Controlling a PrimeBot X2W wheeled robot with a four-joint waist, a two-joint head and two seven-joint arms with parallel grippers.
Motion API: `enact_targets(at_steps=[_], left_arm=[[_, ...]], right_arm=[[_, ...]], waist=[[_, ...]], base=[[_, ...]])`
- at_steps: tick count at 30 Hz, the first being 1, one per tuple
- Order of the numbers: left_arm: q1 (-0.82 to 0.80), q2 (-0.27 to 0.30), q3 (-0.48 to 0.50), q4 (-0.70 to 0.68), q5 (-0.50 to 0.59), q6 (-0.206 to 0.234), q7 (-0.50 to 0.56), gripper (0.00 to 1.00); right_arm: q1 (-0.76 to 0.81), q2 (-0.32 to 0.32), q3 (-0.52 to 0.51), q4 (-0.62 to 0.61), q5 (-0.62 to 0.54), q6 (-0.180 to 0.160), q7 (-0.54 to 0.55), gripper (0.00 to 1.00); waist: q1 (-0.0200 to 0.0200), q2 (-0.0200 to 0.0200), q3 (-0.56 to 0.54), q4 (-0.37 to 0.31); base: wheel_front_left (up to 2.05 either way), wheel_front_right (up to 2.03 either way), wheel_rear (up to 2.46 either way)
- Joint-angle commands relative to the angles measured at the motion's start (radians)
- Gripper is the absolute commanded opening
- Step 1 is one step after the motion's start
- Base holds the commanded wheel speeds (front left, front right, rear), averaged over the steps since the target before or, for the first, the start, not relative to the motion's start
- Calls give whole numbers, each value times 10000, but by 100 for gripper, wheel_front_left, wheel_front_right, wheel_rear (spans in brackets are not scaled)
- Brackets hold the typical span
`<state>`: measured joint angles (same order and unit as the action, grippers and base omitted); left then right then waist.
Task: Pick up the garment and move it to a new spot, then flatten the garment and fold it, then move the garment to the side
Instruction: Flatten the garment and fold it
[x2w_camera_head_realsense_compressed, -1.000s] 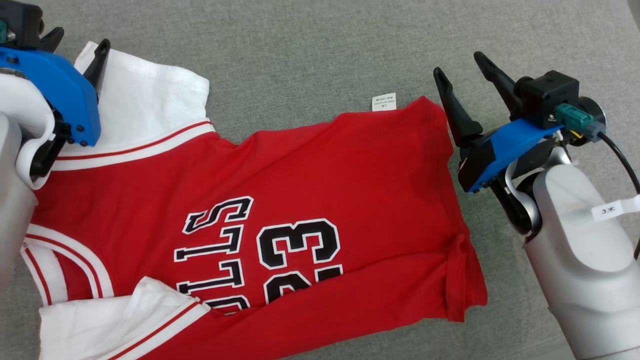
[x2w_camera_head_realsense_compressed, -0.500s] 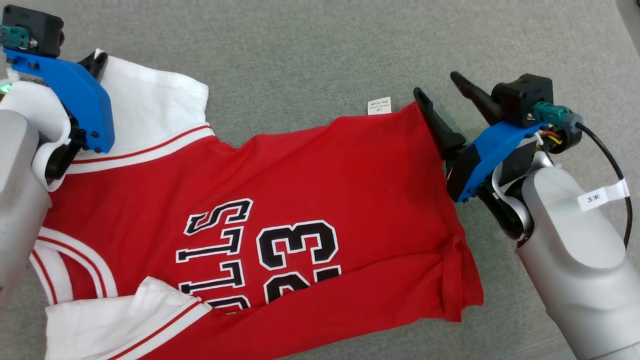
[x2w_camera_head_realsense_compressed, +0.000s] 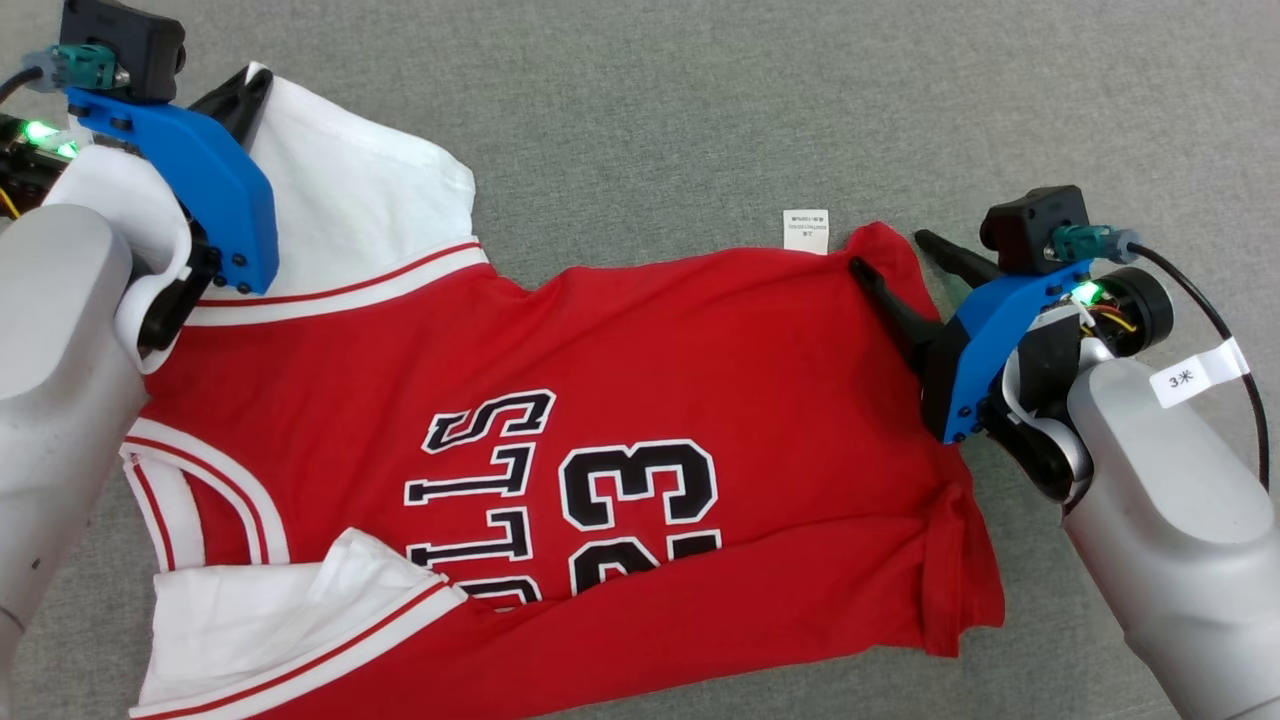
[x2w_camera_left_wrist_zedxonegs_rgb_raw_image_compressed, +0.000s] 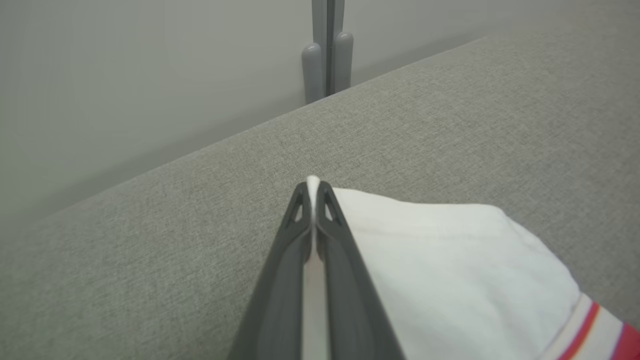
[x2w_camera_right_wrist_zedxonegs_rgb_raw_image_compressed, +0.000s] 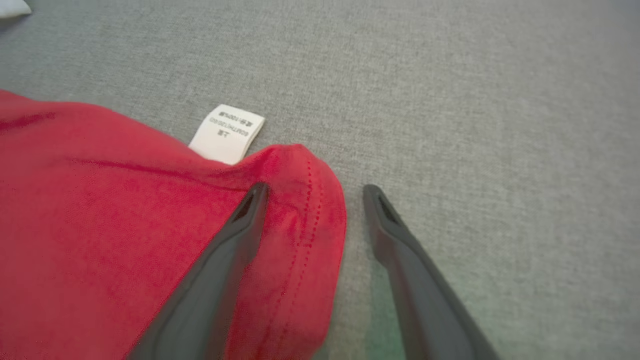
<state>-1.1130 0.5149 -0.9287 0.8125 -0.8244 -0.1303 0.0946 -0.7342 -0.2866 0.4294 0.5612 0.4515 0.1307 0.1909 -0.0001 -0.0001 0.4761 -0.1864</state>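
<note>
Grey fabric surface (x2w_camera_head_realsense_compressed: 640, 100), pale wall (x2w_camera_left_wrist_zedxonegs_rgb_raw_image_compressed: 125, 75); left end effector (x2w_camera_left_wrist_zedxonegs_rgb_raw_image_compressed: 313, 187) pinches garment's (x2w_camera_head_realsense_compressed: 700, 350) white sleeve (x2w_camera_left_wrist_zedxonegs_rgb_raw_image_compressed: 450, 260); right end effector (x2w_camera_right_wrist_zedxonegs_rgb_raw_image_compressed: 316, 192) spread.

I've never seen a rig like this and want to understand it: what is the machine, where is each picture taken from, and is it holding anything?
This is a two-armed robot working on a piece of clothing. The wide picture comes from a camera on its head, looking down. The other two come from cameras on its wrists, each looking along that arm's two dark fingers. On the grey fabric surface lies a red and white basketball jersey, with a small care label poking out at its edge. The left gripper is shut, pinching the edge of one white sleeve. The right gripper is open: one finger lies over the red hem corner, the other over the bare surface, so it grips nothing yet.
</note>
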Motion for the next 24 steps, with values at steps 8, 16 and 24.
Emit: enact_targets(at_steps=[8, 16, 24], left_arm=[[-559, -52, -173, 173, -203, -1, -950, 0], [-785, -217, -83, 463, -214, -1, -1977, 0], [-35, -408, 2, 139, -564, -1, -3016, 0]], right_arm=[[-527, -16, -47, 492, 133, 1, -517, 0], [-1428, 179, -521, 1371, -626, 1, -1819, 0], [-1037, 454, -290, 2187, -525, 3, -2757, 0]], waist=[[1, 1, 45, 267], [1, 1, -197, 408], [1, 1, -707, 658]], base=[[0, 0, 0], [0, 0, 0], [0, 0, 0]])
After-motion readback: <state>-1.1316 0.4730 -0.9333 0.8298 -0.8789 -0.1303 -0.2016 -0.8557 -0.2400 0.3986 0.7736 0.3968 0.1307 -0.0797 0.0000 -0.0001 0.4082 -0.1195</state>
